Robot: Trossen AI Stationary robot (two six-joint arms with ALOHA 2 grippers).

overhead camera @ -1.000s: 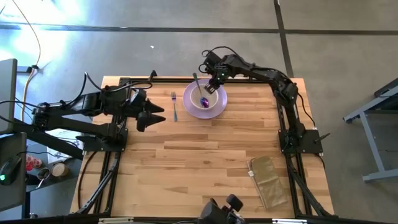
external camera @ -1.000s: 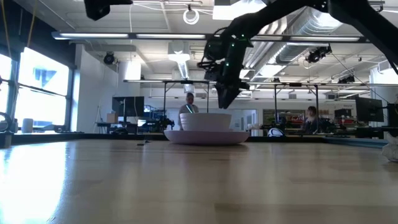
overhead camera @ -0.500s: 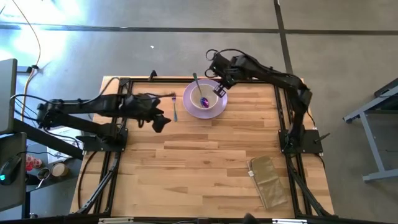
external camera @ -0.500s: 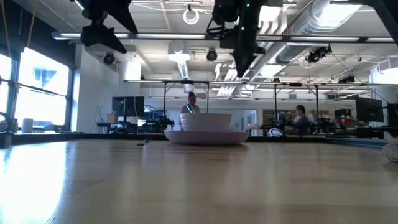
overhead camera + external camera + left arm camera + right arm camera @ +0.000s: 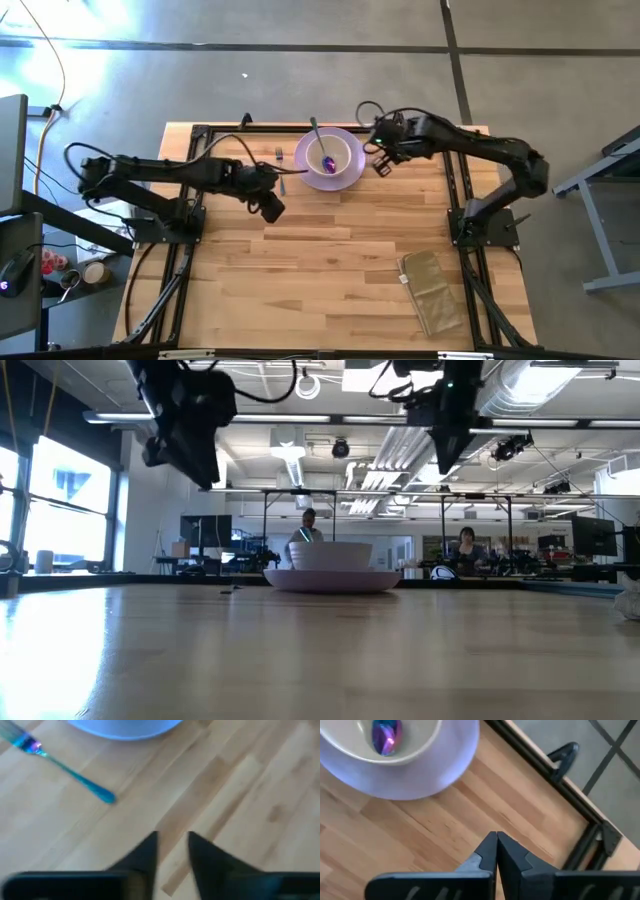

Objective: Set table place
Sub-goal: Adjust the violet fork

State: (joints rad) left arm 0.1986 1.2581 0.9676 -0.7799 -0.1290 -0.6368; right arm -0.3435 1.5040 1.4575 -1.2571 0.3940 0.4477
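The lavender plate (image 5: 352,175) lies on the table (image 5: 320,260) near its far edge, and the cream bowl (image 5: 340,150) stands on it. The iridescent spoon (image 5: 385,735) rests with its head in the bowl and its handle (image 5: 314,128) leaning over the far rim. The teal-handled fork (image 5: 65,767) lies flat on the wood left of the plate. My left gripper (image 5: 270,208) hovers near the fork's handle end on its near side; its fingers (image 5: 150,847) stand a narrow gap apart with nothing between them. My right gripper (image 5: 496,842) is shut and empty, above the table right of the plate.
A tan folded cloth (image 5: 432,290) lies near the table's right front corner. The black metal frame (image 5: 560,760) runs along the far edge close to my right gripper. In the low view, people (image 5: 308,525) stand in the room beyond the table.
My right gripper has risen from over the bowl and gone toward the table's right edge. My left gripper has gone toward the table's right and near edges, near the fork's handle, and its fingers have drawn closer together. The plate, bowl, spoon and fork have stayed put.
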